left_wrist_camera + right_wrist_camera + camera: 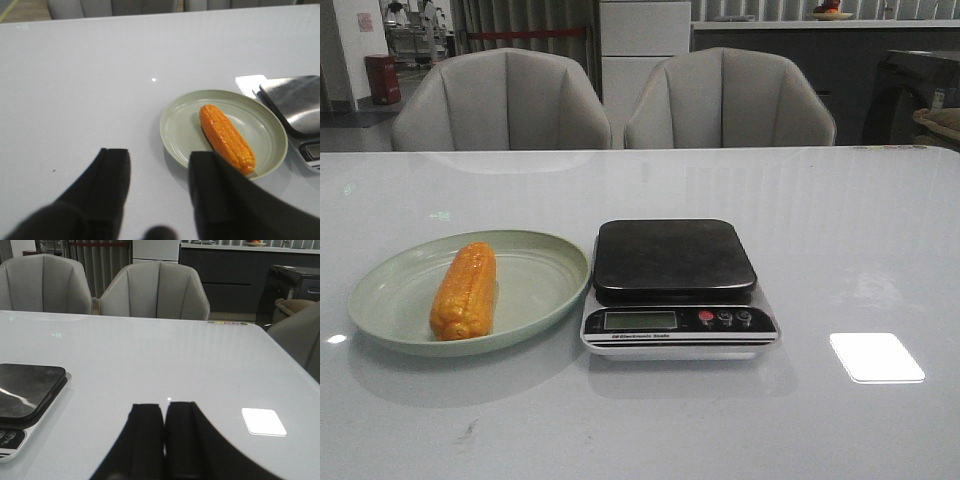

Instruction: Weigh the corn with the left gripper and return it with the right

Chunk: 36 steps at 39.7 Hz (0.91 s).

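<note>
Here, the orange-yellow corn cob with rows of kernels (465, 291) lies lengthwise in a shallow pale green round plate (542, 296) on the glossy white table (840, 250). The plate sits on the robot's left, just beside a silver digital kitchen scale with a black square platform (674, 260), whose rim it nearly touches. The scale's platform is bare, and its small grey display (639, 320) and three round buttons face the robot.

In the left wrist view, the left gripper with black fingers (159, 172) hangs above the table with its jaws about half open and nothing between them; the corn (226, 138) and plate (175, 134) lie just beyond one finger, which partly hides the plate's near rim. In the right wrist view, the right gripper (164, 427) has its two black fingers pressed together with nothing held, over bare table to the right of the scale (27, 390). Two grey padded chairs (500, 100) stand behind the table.
</note>
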Tool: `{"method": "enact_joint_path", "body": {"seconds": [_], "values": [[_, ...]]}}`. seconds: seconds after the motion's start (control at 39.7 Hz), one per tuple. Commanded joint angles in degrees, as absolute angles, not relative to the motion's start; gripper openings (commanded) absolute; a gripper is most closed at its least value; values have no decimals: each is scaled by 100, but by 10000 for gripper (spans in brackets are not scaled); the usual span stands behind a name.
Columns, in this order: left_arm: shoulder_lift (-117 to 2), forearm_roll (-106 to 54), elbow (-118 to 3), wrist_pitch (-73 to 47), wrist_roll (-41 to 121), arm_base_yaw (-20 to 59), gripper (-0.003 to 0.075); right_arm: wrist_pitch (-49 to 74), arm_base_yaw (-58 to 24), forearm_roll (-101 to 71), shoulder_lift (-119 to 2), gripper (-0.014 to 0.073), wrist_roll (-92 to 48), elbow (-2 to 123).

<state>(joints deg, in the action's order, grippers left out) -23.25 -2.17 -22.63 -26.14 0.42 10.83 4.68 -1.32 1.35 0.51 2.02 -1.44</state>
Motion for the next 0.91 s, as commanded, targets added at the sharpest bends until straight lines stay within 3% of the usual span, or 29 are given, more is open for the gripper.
{"method": "enact_joint_path", "body": {"seconds": [0.0, 0.08, 0.48, 0.88], "values": [[-2664, -250, -2442, -2248, -30, 1211, 552, 0, -113, 203, 160, 158, 189, -210], [-2981, -451, -2484, -2226, -30, 1211, 580, 0, -113, 203, 160, 158, 189, -210], [-5360, -1239, -3368, -2410, 0, 1228, 577, 0, -113, 203, 160, 158, 189, -210], [-7605, -1288, -4602, -2333, -103, 2258, 577, 0, -113, 203, 160, 158, 189, -210]]}}
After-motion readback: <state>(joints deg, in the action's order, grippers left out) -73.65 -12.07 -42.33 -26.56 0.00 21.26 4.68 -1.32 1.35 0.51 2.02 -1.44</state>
